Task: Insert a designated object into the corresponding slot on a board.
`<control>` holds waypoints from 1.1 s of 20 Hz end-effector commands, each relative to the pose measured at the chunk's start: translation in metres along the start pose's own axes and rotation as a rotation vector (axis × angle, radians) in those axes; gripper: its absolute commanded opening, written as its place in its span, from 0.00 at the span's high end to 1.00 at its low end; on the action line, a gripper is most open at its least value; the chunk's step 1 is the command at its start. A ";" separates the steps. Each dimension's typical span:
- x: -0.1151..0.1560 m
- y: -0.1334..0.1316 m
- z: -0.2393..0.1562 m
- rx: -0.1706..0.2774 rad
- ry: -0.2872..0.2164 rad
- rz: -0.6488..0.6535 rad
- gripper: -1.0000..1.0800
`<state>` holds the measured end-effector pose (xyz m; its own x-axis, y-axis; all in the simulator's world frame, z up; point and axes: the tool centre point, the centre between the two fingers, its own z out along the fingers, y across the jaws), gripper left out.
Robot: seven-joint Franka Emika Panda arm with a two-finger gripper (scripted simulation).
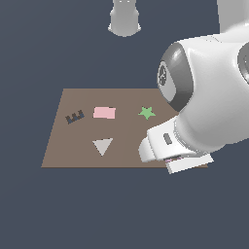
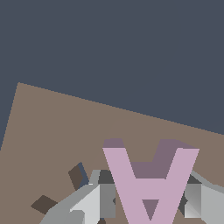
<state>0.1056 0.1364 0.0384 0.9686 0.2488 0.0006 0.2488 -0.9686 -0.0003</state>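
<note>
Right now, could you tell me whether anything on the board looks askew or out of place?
Nothing stands out. The pink rectangle, green star and grey triangle lie flat on the board. The tool holds the lilac A piece above it.

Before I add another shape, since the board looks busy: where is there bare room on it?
On the board, bare strips lie between the E-shaped recess and grey triangle, and between the triangle and green star. The gripper crowds the corner at the exterior view's right.

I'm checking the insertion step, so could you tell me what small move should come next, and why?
Probably shift sideways to line up before lowering: the gripper holds the lilac A piece between its fingers over the board, with dark slot parts showing off to one side.
</note>
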 end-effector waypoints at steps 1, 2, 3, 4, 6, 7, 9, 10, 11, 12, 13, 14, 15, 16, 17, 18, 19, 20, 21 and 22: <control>-0.002 -0.008 -0.001 0.000 0.000 -0.115 1.00; -0.003 -0.011 -0.001 0.000 0.000 -0.158 1.00; -0.004 -0.014 -0.001 0.000 0.000 -0.200 1.00; -0.005 -0.017 -0.001 0.000 0.000 -0.241 1.00; -0.008 -0.022 -0.001 0.000 0.000 -0.317 1.00; -0.009 -0.024 -0.001 0.000 0.000 -0.352 1.00; -0.012 -0.028 -0.001 0.000 0.000 -0.418 1.00; -0.013 -0.030 -0.001 0.000 0.000 -0.449 1.00; -0.015 -0.032 -0.001 0.000 0.000 -0.478 1.00; -0.016 -0.034 -0.001 0.000 0.000 -0.506 1.00; -0.018 -0.035 -0.001 0.000 0.000 -0.532 1.00; -0.019 -0.036 -0.002 0.000 0.000 -0.556 1.00; -0.020 -0.037 -0.002 0.000 0.000 -0.579 1.00; -0.021 -0.039 -0.002 0.000 0.000 -0.600 1.00; -0.022 -0.039 -0.002 0.000 -0.001 -0.619 1.00; -0.023 -0.040 -0.002 0.000 -0.001 -0.638 1.00; -0.025 -0.041 -0.002 0.000 -0.001 -0.654 1.00; -0.025 -0.042 -0.002 0.000 -0.001 -0.670 1.00; -0.026 -0.042 -0.002 0.000 -0.001 -0.684 1.00; -0.027 -0.043 -0.002 0.000 -0.001 -0.696 1.00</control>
<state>0.0702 0.1706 0.0400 0.6022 0.7984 -0.0003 0.7984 -0.6022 -0.0005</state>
